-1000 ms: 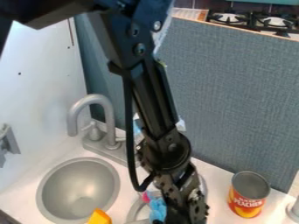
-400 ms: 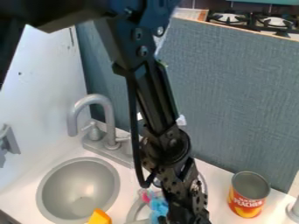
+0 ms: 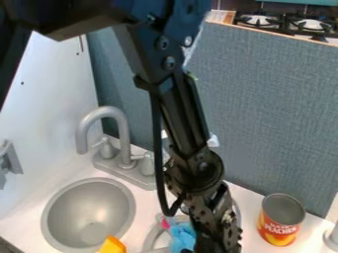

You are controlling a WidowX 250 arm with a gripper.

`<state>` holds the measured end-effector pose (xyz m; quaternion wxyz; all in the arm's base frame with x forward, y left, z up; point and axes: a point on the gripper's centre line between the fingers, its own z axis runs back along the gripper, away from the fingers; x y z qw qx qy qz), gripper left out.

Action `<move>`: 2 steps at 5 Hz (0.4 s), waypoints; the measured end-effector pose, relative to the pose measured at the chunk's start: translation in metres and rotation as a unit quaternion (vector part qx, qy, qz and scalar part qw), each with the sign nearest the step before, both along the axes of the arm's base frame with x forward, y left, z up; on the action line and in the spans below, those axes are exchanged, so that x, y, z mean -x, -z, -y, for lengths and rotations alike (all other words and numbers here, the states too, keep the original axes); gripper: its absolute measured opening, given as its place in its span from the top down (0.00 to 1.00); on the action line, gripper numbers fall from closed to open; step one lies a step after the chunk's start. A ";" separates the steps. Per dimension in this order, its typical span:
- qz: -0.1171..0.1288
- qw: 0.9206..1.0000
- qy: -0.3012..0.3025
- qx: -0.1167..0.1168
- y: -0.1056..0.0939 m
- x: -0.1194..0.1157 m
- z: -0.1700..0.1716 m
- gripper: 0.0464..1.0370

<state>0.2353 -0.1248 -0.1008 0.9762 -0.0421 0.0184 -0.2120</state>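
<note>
The black gripper [image 3: 218,234] hangs at the bottom edge, right of centre, its lower end cut off by the frame, so its fingers' state cannot be made out. Close on its left lies a light blue thing [image 3: 181,236] with a pink part [image 3: 165,224], beside a grey metal rim [image 3: 155,237]. To the gripper's right, apart from it, an open-topped can [image 3: 280,222] with a red and yellow label stands upright. A bright orange-yellow object [image 3: 112,245] shows at the bottom edge by the sink.
A round grey sink [image 3: 89,212] sits at lower left with a grey faucet [image 3: 104,112] behind it. A tall blue-grey panel [image 3: 271,108] rises behind the counter, and a white wall [image 3: 46,99] stands on the left. A grey cylindrical thing [image 3: 332,238] is at the right edge.
The arm and gripper have shifted a little to the right, closer to the can, and more of the light blue thing shows. The can and the orange-yellow object have stayed put.
</note>
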 end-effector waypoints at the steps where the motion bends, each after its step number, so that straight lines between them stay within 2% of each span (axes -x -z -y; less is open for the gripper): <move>1: 0.015 1.000 -0.003 -0.017 -0.009 0.001 0.000 0.07; 2: 0.039 0.999 -0.011 -0.031 -0.027 -0.001 -0.004 0.04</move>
